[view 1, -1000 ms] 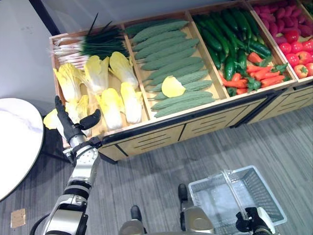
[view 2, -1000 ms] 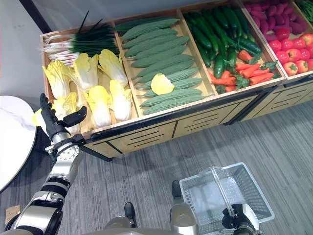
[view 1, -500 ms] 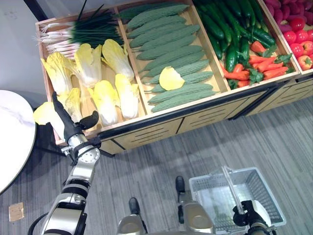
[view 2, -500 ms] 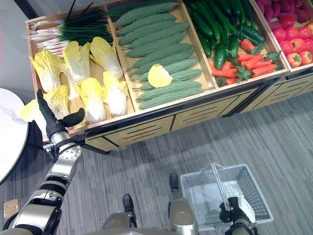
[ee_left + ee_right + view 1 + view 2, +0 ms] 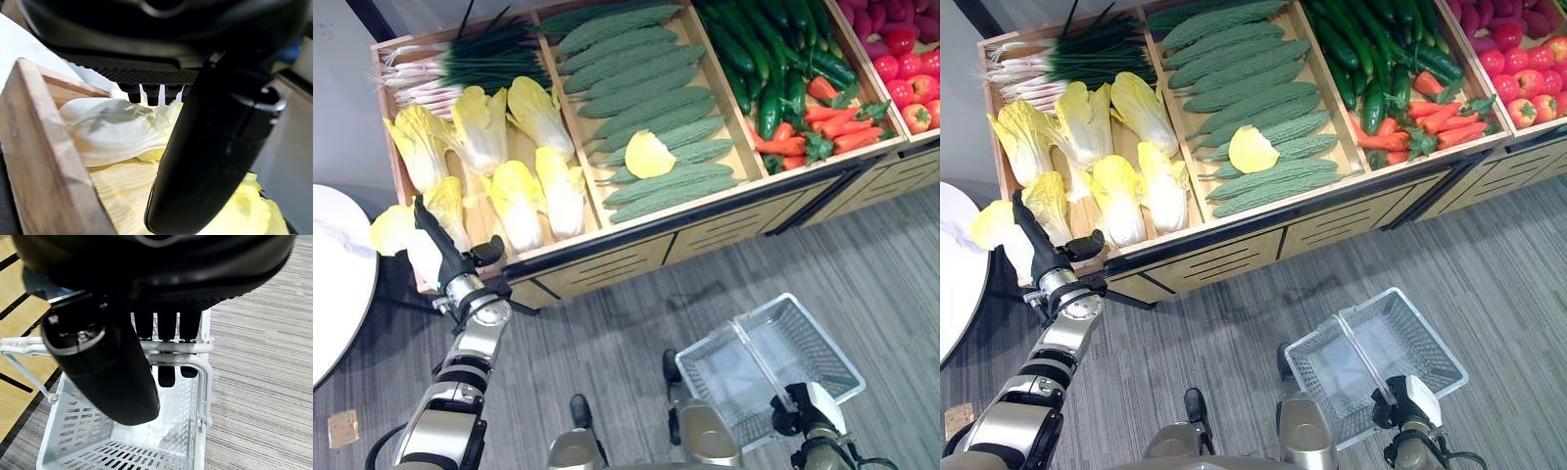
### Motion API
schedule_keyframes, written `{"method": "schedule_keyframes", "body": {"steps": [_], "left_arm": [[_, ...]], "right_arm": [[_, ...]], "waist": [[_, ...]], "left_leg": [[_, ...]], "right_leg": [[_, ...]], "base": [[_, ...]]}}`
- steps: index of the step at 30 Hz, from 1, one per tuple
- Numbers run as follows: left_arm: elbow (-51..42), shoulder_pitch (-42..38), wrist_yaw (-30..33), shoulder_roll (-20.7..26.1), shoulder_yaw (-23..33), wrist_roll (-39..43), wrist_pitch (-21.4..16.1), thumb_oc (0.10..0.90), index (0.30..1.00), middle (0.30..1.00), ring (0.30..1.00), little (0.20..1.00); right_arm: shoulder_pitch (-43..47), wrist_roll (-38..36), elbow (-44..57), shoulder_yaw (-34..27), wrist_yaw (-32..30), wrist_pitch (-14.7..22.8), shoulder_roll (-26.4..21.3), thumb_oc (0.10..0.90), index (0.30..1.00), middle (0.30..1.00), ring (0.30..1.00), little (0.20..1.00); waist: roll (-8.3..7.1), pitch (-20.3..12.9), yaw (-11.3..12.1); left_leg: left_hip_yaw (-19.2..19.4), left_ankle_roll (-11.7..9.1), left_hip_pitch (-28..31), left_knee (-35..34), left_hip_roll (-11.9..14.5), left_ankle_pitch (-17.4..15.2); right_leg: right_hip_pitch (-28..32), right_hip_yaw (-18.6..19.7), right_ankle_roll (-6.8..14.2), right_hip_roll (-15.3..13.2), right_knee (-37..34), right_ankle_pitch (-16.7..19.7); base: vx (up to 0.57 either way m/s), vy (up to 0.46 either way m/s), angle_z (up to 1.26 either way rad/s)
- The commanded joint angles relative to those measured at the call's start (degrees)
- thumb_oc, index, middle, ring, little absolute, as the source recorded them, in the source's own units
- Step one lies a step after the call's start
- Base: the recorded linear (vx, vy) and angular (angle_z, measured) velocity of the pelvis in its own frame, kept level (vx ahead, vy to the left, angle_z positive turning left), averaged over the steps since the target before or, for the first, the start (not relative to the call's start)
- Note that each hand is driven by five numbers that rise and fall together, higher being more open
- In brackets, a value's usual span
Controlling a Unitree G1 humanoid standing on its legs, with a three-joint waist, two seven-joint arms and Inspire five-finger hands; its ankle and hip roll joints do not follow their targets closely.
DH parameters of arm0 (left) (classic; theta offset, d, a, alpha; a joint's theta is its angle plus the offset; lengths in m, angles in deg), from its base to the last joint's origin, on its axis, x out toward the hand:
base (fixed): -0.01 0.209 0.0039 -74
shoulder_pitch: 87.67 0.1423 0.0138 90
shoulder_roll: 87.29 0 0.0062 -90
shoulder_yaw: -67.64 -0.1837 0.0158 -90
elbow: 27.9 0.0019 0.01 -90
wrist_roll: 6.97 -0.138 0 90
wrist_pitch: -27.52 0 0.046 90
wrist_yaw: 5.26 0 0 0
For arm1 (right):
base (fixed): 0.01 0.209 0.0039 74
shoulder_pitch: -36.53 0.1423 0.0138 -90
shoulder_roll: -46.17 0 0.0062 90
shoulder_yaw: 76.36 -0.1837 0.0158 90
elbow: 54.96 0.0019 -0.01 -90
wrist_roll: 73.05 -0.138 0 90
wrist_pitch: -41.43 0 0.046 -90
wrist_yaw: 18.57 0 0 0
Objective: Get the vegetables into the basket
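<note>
A pale yellow cabbage [image 5: 393, 231] at the left front corner of the stand [image 5: 607, 257] is met by the left hand [image 5: 438, 257]. The fingers [image 5: 423, 220] are held straight along the cabbage and the thumb [image 5: 487, 251] is spread to the side, so the hand is open and nothing is clasped. In the left wrist view the same cabbage [image 5: 117, 129] is seen just past the fingertips, beside the wooden rim [image 5: 44, 161] of the leftmost bin.

More cabbages [image 5: 514, 186] are laid in that bin, with spring onions [image 5: 460, 67] at its back. Bitter gourds [image 5: 641, 108] are stacked in the next bin, with one loose yellow leaf [image 5: 648, 155] lying on them. Cucumbers [image 5: 773, 59] and carrots [image 5: 822, 132] are kept further right, then tomatoes [image 5: 915, 93].

The white plastic basket [image 5: 769, 367] is held low on the right, above the grey striped floor [image 5: 607, 352], and nothing is seen inside it. Its handle [image 5: 161, 348] is gripped by the right hand [image 5: 107, 372], whose fingers are curled round it.

A round white table [image 5: 337, 279] is seen at the left edge.
</note>
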Motion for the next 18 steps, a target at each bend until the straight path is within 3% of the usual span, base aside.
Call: {"method": "schedule_keyframes", "body": {"steps": [1,9,15,16,17,18], "left_arm": [[3.0,-8.8,4.4,6.1,-2.0,-4.6,0.8,0.9,1.0,1.0,1.0,1.0],[8.3,-11.0,5.1,7.2,-2.9,-7.5,5.3,0.9,1.0,1.0,1.0,1.0],[14.8,-13.5,-1.2,7.8,-7.0,-10.3,9.5,0.9,1.0,1.0,1.0,1.0],[15.0,-13.8,-1.8,7.8,-7.4,-10.5,9.6,0.855,0.937,0.937,0.937,0.937],[16.9,-14.6,-6.4,7.8,-10.2,-12.3,10.6,0.541,0.498,0.498,0.498,0.498],[18.3,-14.9,-6.3,8.0,-10.4,-13.0,10.9,0.4,0.3,0.3,0.3,0.3]], "right_arm": [[-0.1,0.4,0.0,1.5,-3.4,1.4,-2.6,0.4,0.3,0.3,0.3,0.3],[0.9,1.0,-0.4,2.5,-3.5,1.4,-2.7,0.4,0.3,0.3,0.3,0.3],[1.9,0.1,-0.7,2.6,-2.3,1.0,-3.0,0.4,0.3,0.3,0.3,0.3],[2.1,0.0,-0.8,2.7,-2.3,1.0,-3.0,0.4,0.3,0.3,0.3,0.3],[2.7,-0.7,-1.0,2.2,-1.6,0.7,-3.5,0.4,0.3,0.3,0.3,0.3],[2.9,-0.8,-1.2,2.3,-1.5,0.6,-3.5,0.4,0.3,0.3,0.3,0.3]], "waist": [[-2.34,-2.1,-0.4],[-2.24,-1.9,-0.5],[-1.81,-1.3,-0.5],[-1.79,-1.2,-0.5],[-1.53,-0.9,-0.2],[-1.46,-0.8,-0.2]], "left_leg": [[-1.4,-3.2,-1.3,0.0,2.0,0.9],[-0.7,-3.3,-1.3,0.0,2.1,0.9],[-0.7,-3.1,-1.6,0.0,2.0,1.1],[-0.7,-3.1,-1.7,0.0,2.0,1.2],[-0.9,-2.9,-1.9,0.0,1.9,1.3],[-1.0,-2.9,-2.0,0.0,1.8,1.3]], "right_leg": [[1.8,0.1,3.8,-3.5,5.1,-9.7],[0.9,0.7,3.9,-3.2,5.4,-9.6],[0.6,0.7,3.9,-3.2,5.6,-9.4],[0.5,0.6,3.9,-3.2,5.6,-9.4],[0.4,0.6,3.9,-3.3,5.6,-9.2],[0.4,0.5,3.9,-3.4,5.6,-9.3]], "base": [[-0.01,0.014,-0.1],[0.0,0.006,-0.04],[0.0,0.0,0.0],[0.0,0.0,0.0],[0.0,0.0,0.0],[0.0,0.0,0.0]]}}
